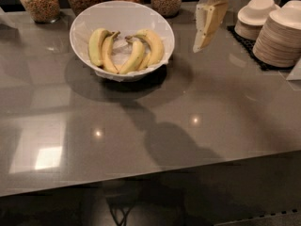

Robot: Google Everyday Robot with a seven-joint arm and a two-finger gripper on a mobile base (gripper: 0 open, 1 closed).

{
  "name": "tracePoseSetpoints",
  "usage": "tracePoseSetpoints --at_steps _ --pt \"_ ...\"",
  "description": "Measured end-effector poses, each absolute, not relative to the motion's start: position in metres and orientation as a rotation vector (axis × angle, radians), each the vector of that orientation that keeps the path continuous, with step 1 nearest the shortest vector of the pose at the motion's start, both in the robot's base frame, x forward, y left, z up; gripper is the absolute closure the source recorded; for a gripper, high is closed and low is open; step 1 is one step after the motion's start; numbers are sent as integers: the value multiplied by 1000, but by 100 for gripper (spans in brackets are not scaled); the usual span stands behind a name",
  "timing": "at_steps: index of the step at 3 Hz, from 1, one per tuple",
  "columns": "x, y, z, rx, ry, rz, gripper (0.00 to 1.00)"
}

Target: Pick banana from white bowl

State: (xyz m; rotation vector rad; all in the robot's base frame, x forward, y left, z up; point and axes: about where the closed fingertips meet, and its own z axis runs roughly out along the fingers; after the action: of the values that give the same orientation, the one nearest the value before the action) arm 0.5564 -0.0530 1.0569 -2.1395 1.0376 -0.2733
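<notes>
The white bowl (123,17) stands on the grey counter at the upper left, lined with crumpled white paper. In its left half lies the plump pale greenish-yellow banana (96,46), joined at a dark stem to a slimmer yellow one (109,55). A cluster of deeper-yellow curved bananas (143,48) lies in the right half. My gripper (205,29) hangs from the top edge, above the counter and to the right of the bowl, its cream fingers pointing down. It holds nothing.
Several glass jars of grains (38,3) stand along the back edge behind the bowl. Stacks of off-white bowls (256,14) and plates (282,34) sit on a black mat at the right. The counter's front edge (150,173) runs across the lower part of the view.
</notes>
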Motion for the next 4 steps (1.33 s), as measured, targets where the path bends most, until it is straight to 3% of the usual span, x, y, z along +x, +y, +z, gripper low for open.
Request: tracePoseSetpoints --at_steps 2,4 --pt "560 -40 1059 -2189 915 -320 0" --pt "597 29 1050 -2290 517 -356 0"
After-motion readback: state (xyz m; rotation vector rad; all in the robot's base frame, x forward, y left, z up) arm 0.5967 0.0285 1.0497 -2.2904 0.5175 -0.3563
